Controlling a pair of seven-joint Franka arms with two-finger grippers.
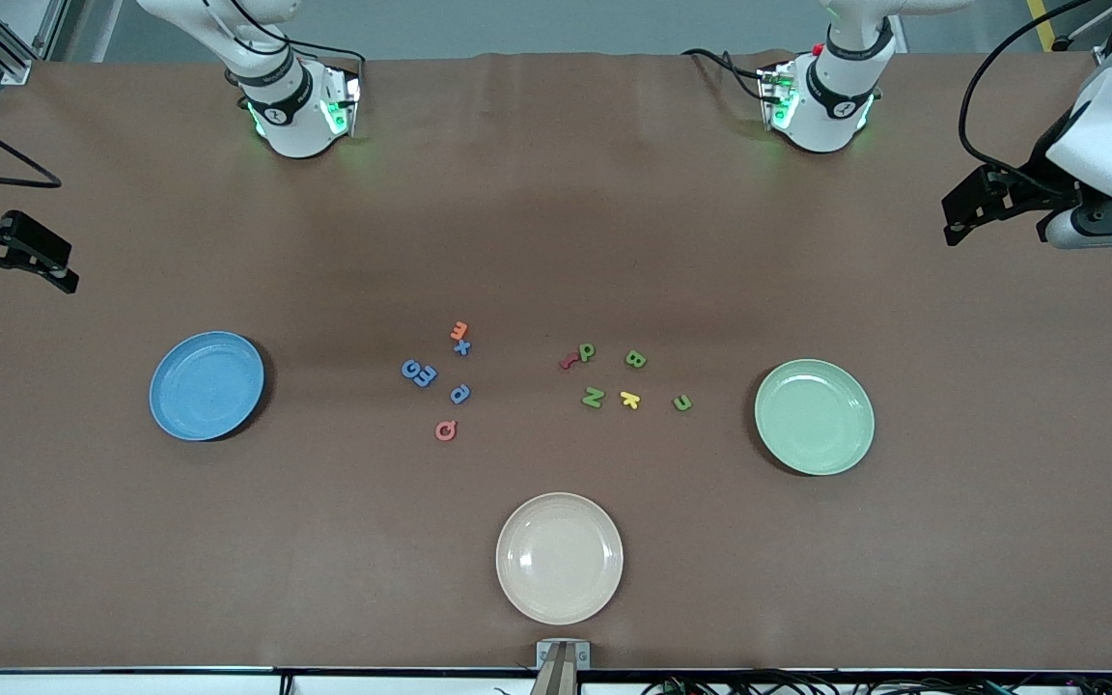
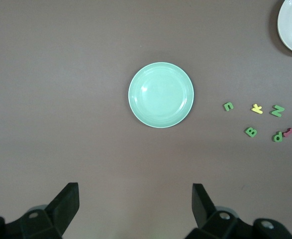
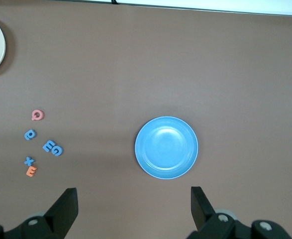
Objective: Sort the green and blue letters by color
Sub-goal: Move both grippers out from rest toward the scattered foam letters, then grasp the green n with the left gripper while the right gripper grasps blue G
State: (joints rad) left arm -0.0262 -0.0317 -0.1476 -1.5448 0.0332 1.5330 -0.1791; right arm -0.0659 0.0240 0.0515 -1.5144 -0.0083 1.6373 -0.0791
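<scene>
You're looking at a brown table (image 1: 556, 193) with three plates: a blue plate (image 1: 207, 385) toward the right arm's end, a green plate (image 1: 814, 416) toward the left arm's end, and a cream plate (image 1: 559, 557) nearest the front camera. Nothing lies in any of them. The blue letters (image 1: 419, 373) cluster between the blue and green plates, beside an orange letter (image 1: 459, 331) and a pink one (image 1: 445, 430). The green letters (image 1: 593, 397) sit nearer the green plate, with a yellow letter (image 1: 629, 399) and a red one (image 1: 569, 361). All lie flat, facing various ways; which way each points is hard to tell. Your left gripper (image 2: 136, 199) waits above its end, jaws apart and empty; the right gripper (image 3: 134, 201) likewise.
</scene>
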